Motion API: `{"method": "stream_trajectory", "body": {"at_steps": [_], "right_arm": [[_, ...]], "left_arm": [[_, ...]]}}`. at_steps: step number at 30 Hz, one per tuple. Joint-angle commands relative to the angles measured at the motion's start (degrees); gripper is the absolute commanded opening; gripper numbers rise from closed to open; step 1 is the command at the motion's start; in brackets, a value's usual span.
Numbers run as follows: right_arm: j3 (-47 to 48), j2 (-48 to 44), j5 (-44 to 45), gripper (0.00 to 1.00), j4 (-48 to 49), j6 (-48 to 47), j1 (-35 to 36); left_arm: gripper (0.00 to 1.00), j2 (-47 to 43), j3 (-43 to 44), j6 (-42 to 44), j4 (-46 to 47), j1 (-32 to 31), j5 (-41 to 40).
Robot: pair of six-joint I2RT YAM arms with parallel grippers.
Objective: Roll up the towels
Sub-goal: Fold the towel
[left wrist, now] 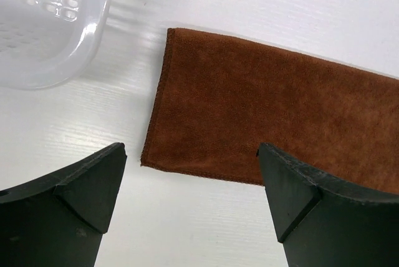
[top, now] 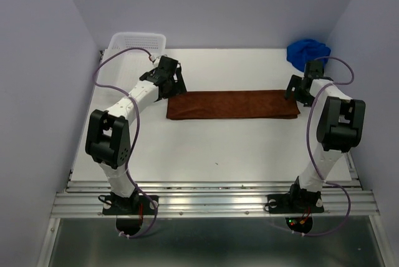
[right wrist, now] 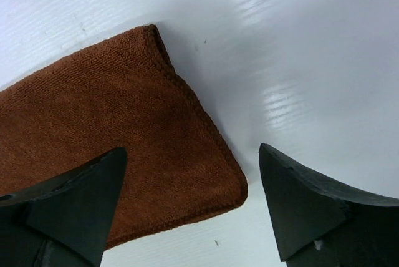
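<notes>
— From above, how does the rust-brown towel [top: 232,104] lie?

— Flat on the table [top: 206,148], with its long axis running from 9 to 3 o'clock. The left claw [top: 176,88] hangs over its 9 o'clock end and the right claw [top: 293,95] over its 3 o'clock end. The blue towel [top: 308,52] sits bunched at about 1 o'clock from the right claw, so the right arm is nearer to it.

— And the left wrist view?

— The jaws are spread wide with nothing in them. The towel's short edge lies between the fingers toward 12 o'clock, and the cloth runs off to 3 o'clock. The basket [left wrist: 50,24] sits at 10 o'clock.

— The right wrist?

— Released and empty too. The towel's end corner lies between the fingers, and the cloth runs away toward 9 o'clock. I judge a roll would start at a short end and travel along that long axis.
</notes>
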Motion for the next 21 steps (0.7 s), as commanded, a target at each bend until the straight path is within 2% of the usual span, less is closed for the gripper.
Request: {"method": "stream_trajectory", "body": {"at_steps": [1,4,6,12,13,18,21], "right_arm": [[3.2,1.9,1.7,0.86,-0.7,-0.4,-0.4],[2.2,2.5,0.3,0.81,-0.8,-0.7,-0.4],[1.2,2.5,-0.7,0.74,-0.8,-1.0,-0.4],[-0.6,3.5,-1.5,0.72,-0.9,-1.2,-0.4],[-0.9,3.8,-1.5,0.67,-1.1,-1.0,-0.4],[-2.7,4.1,-3.2,0.63,-1.1,-0.3,-0.4],[-3.1,4.0,-3.0,0.48,-1.2,0.1,-0.4]], "left_arm": [[0.99,-3.0,-0.4,-1.0,-1.3,-0.2,-3.0],[0.99,-3.2,-0.7,-1.2,-1.1,-0.2,-3.0],[0.99,-3.0,-0.8,-1.4,-1.3,-0.3,-3.2],[0.99,-2.9,-0.4,-1.4,-1.5,-0.2,-3.8],[0.99,-3.1,-0.3,-1.5,-1.6,-0.1,-4.0],[0.99,-3.0,-0.2,-1.9,-2.0,-0.1,-4.6],[0.99,-2.9,-0.1,-2.1,-2.2,-0.2,-4.9]]}}
